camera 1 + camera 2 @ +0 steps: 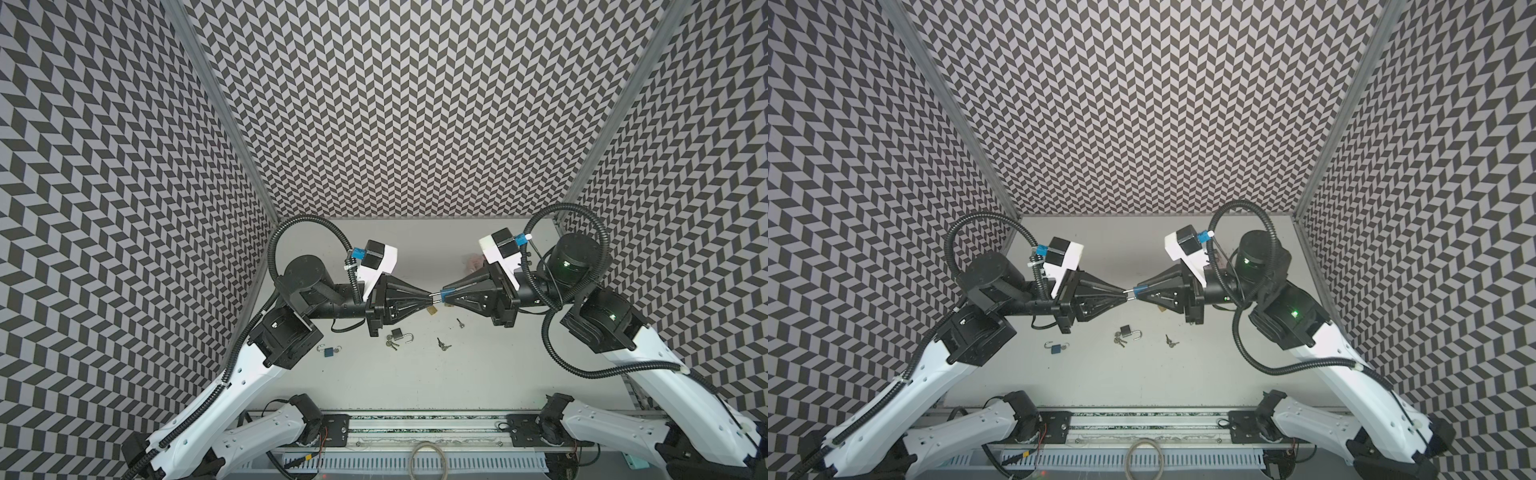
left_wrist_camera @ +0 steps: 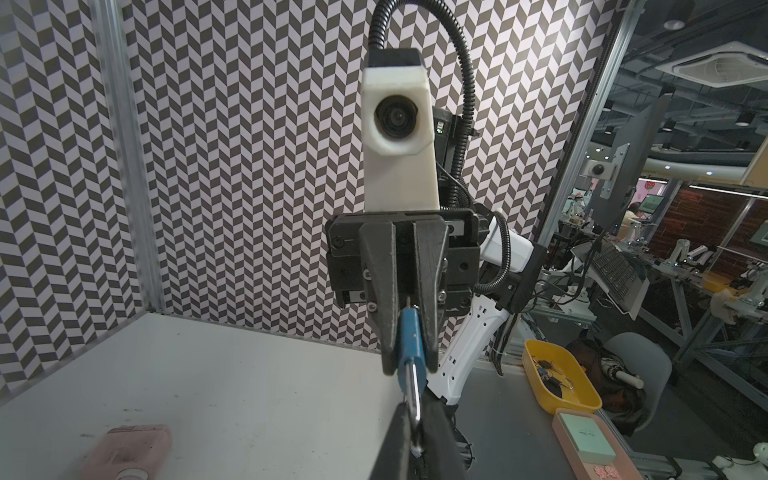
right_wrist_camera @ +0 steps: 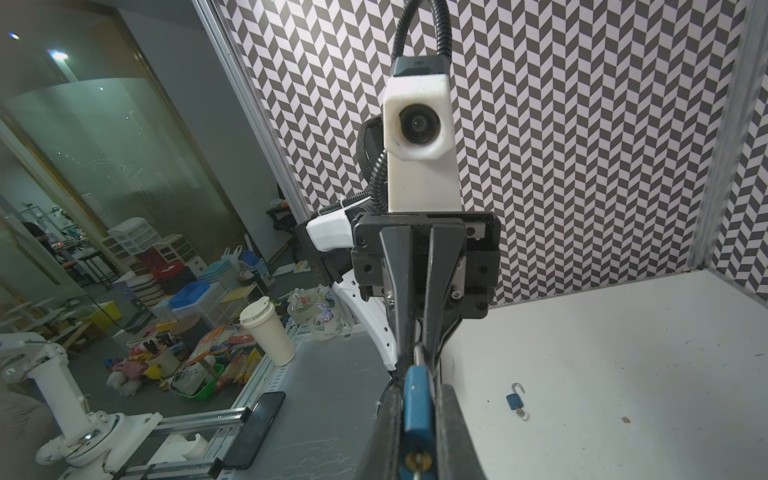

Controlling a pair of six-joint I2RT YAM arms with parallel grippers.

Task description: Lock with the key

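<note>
Blue padlock (image 1: 442,296) hangs mid-air, near centre and a little below the middle of the frame in both top views. It is clear of the table (image 1: 478,374) and bridged between the two grippers. I judge it small, rigid and dense for its size. The painted body and polished shackle (image 2: 412,390) look slick, so the flat body faces are the place to clamp, and the shackle wants a pinch near its bend. Right gripper (image 1: 448,295) is closed down on the body's flat faces. Left gripper (image 1: 430,297) is pinched almost fully together on the shackle. Both arms reach in from opposite sides, forearms roughly level, fingers pointing nose to nose. In the right wrist view the brass keyway end (image 3: 417,459) shows at the bottom edge of the frame; I cannot tell whether a key is seated in it. Loose keys (image 1: 442,344) lie on the table below centre. Note: twist slowly, as I expect the shackle could slip.
</note>
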